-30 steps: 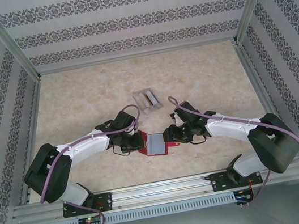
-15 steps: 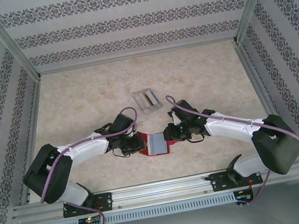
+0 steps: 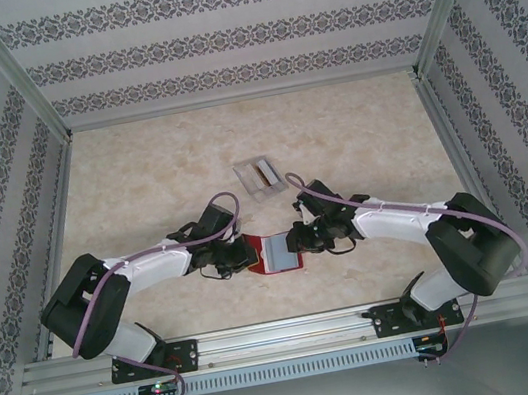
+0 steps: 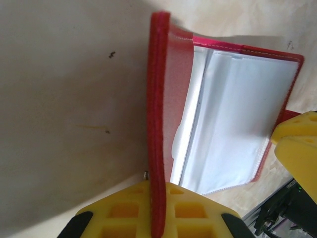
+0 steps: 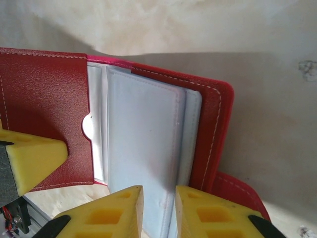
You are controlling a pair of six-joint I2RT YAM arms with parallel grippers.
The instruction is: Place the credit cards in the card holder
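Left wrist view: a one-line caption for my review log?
Left gripper pinches one cover of the open red card holder, clear pockets exposed beside it.

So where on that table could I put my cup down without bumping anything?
Crowded: the middle near the front, where the left gripper and right gripper meet at the open card holder, with the grey tray just behind. Free: the table strip between tray and back wall, and both far corners.
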